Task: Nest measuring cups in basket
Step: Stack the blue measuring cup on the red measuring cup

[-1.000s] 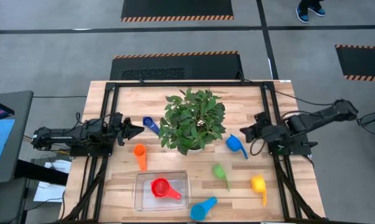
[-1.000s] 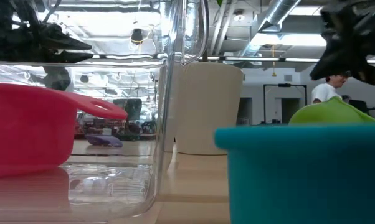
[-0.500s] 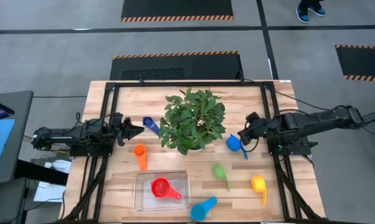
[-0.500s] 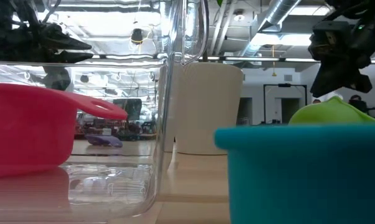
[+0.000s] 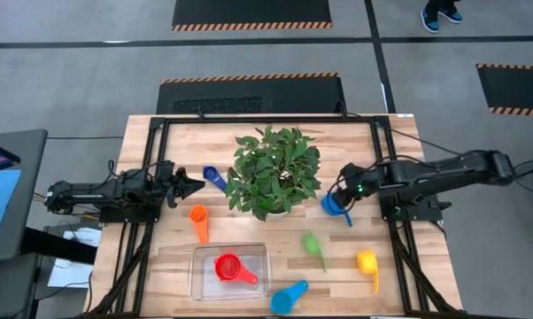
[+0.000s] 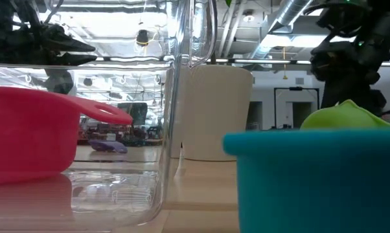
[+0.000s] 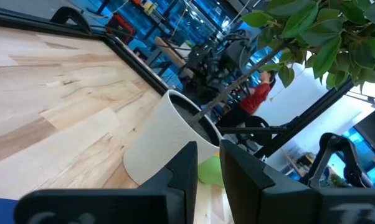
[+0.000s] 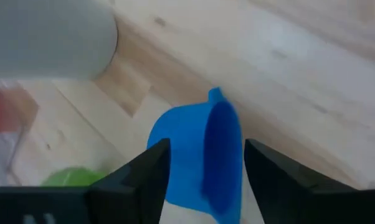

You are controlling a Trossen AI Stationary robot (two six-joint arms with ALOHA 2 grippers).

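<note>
The clear basket (image 5: 196,276) sits at the table's near edge with the red cup (image 5: 228,267) resting inside on its floor. The orange (image 5: 198,215), green (image 5: 311,242), yellow (image 5: 366,261), light blue (image 5: 284,299) and dark blue (image 5: 212,174) cups lie loose on the table. My right gripper (image 8: 206,180) is open and low over the blue cup (image 8: 194,149), whose bowl sits below the two fingers. Whether they touch it, I cannot tell. My left gripper (image 5: 192,186) waits beside the dark blue cup, its fingers almost together with nothing between them.
A leafy potted plant (image 5: 274,171) in a white pot (image 6: 214,110) stands mid-table, just left of the blue cup. A black frame (image 5: 386,168) runs along the table's sides. Bare wood lies between the green cup and the basket.
My right gripper has moved toward the table's left edge and down to the blue cup. Its fingers stand wider apart than before. The cups have not moved.
</note>
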